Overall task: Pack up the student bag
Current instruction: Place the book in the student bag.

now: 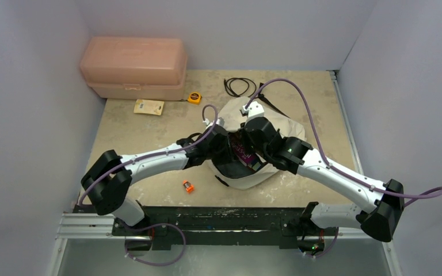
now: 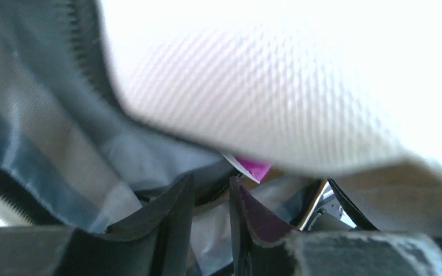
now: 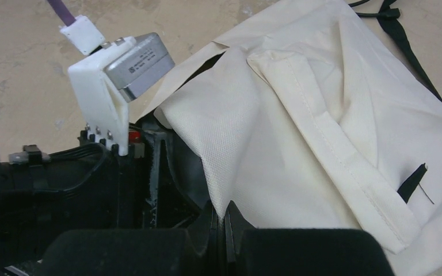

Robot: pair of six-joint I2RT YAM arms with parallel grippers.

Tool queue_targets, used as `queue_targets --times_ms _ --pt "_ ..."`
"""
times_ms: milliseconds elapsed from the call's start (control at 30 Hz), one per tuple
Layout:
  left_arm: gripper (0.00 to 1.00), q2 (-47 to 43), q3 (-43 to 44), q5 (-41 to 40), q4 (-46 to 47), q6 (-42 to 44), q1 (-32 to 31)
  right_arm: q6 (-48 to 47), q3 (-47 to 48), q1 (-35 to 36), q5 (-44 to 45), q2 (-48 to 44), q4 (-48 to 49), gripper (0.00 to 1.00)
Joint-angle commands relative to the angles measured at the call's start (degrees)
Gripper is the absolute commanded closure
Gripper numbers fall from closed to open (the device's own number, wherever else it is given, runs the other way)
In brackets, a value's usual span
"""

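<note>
my right gripper [image 3: 221, 215] pinched the student bag [image 3: 299, 132] open; whether my left gripper [image 2: 210, 183] inside held anything, i couldn't tell; tape measure [image 1: 194, 98] lay unpacked.

I have the beige soft fabric backpack [image 1: 253, 179] lying mid-table on the tan tabletop [image 1: 144, 129]. My left gripper [image 2: 210, 190] is inside its mouth and my right gripper [image 3: 221, 215] is at the flap's edge. Behind the bag lies a black looped cable [image 1: 239, 86]. Left of that is a small yellow tape measure [image 1: 194, 98], then a flat yellow card [image 1: 149, 106]. The pink rigid plastic box [image 1: 133, 68] sits far left, and a small orange object [image 1: 188, 186] lies front left.
</note>
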Motion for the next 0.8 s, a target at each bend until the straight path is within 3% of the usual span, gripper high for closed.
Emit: queue_targets --times_ms 0,200,300,433,667,700,767 --pt "0.76 6.16 4.27 1.01 3.54 1.66 0.02 1.22 0.59 0.11 -1.11 -1.15 1.35 1.00" --pt "0.80 14.00 15.51 5.86 2.39 1.92 0.05 1.66 0.22 0.11 -0.80 -1.97 0.77 1.00" --pt "0.81 13.85 16.43 5.72 1.38 2.11 0.05 2.08 -0.31 0.11 -0.67 -1.71 0.96 1.00" --pt "0.77 8.77 9.62 3.99 0.85 0.26 0.25 2.89 -1.24 0.11 -1.75 -0.80 1.87 1.00" --pt "0.54 -7.88 -6.83 4.29 -0.08 -1.94 1.28 4.41 -2.28 0.11 -7.86 1.67 2.43 0.99" --pt "0.53 -10.69 -8.19 4.19 -0.67 -1.73 1.28 4.46 -2.80 0.11 -9.57 1.81 2.83 0.96" --pt "0.53 -16.14 -9.62 3.55 -3.82 -0.52 1.36 4.19 -3.90 0.11 -14.20 2.33 3.97 0.81"
